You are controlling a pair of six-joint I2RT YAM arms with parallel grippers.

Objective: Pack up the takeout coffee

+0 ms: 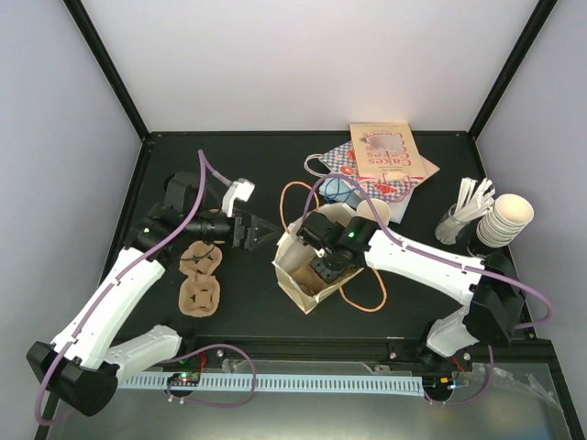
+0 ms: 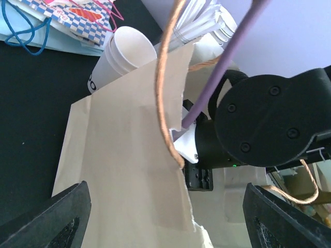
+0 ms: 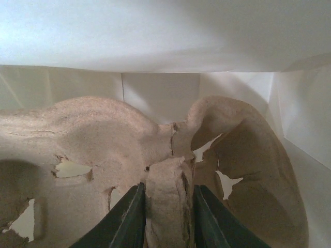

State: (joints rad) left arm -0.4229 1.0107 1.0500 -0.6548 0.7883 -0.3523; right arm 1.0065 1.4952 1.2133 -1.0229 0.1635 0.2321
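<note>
The takeout coffee is out of view. A tan paper bag [image 1: 298, 275] stands open in the middle of the table. My right gripper [image 1: 324, 269] reaches down into it. In the right wrist view this gripper [image 3: 168, 199] is shut on the middle ridge of a brown moulded-cardboard cup carrier [image 3: 93, 139] inside the bag. My left gripper [image 1: 261, 231] is level with the bag's left rim. Its fingers [image 2: 62, 217] stand wide open, with the bag's wall [image 2: 119, 170] between them and no finger touching it.
One more cup carrier lies left of the bag. A lidless cream cup [image 1: 376, 213] stands behind it. Patterned bags [image 1: 381, 160] lie at the back. A stack of cups [image 1: 509, 220] and a holder of stirrers [image 1: 463, 215] stand at the right. Twine handles [image 1: 367, 298] loop off the bag.
</note>
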